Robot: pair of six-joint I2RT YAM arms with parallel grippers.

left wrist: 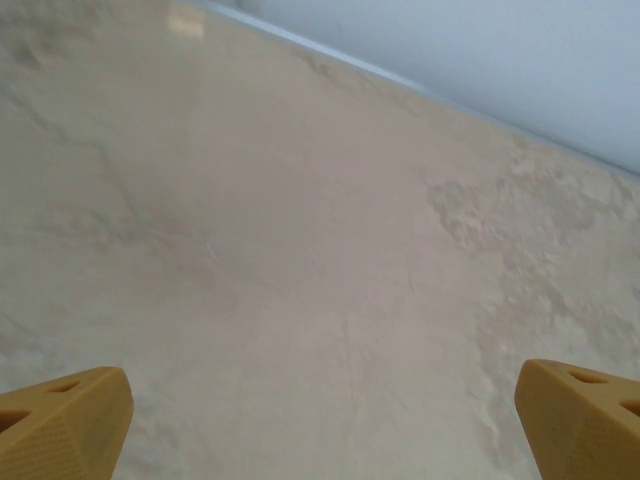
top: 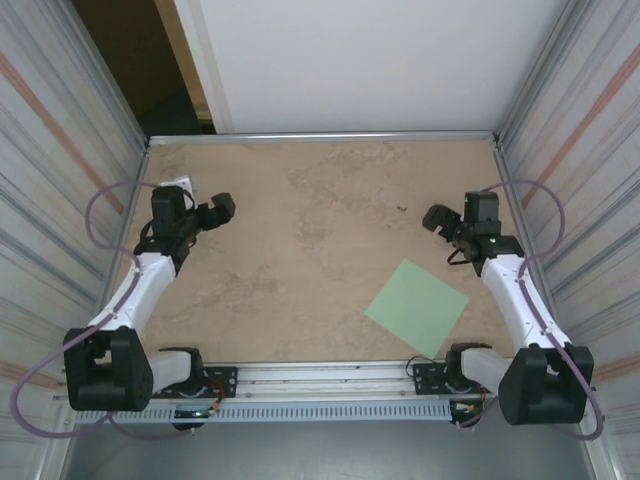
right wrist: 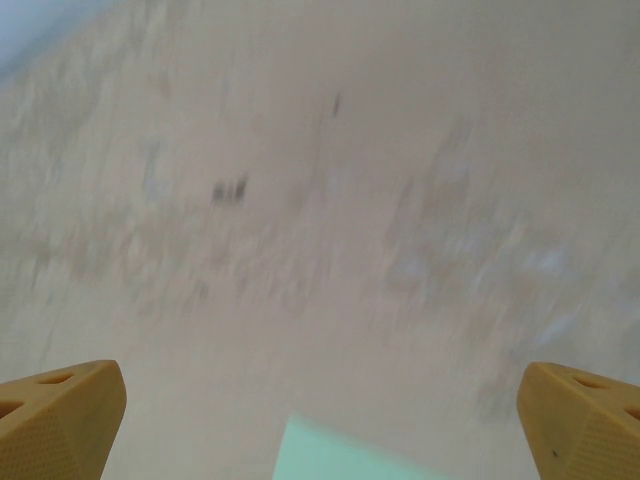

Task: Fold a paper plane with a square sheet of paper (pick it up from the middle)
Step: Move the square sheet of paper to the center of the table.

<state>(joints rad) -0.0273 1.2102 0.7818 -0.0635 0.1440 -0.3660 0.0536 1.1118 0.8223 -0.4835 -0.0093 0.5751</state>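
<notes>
Near edge, overhead view: metal rail carries both arm bases, w/ left arm reaching up the left side of the table and right arm up the right side. Left gripper hangs over the far-left part of the tabletop, jaws spread wide, holding nothing. Its wrist cam shows two yellow fingertips at the frame's bottom corners, well apart, w/ bare mottled beige surface btwn them. Right gripper sits opposite, near the right wall, jaws likewise wide apart & empty. Right wrist view is blurred, w/ yellow fingertips in the lower corners. Square sheet of paper, pale mint green, lies flat on the table's near-right area, turned like a diamond, just left of the right arm's white forearm, closer to the bases than the right gripper, apart from both grippers. One corner of it shows at the bottom edge of the right wrist view, btwn the fingertips. White panel closes the far side.
</notes>
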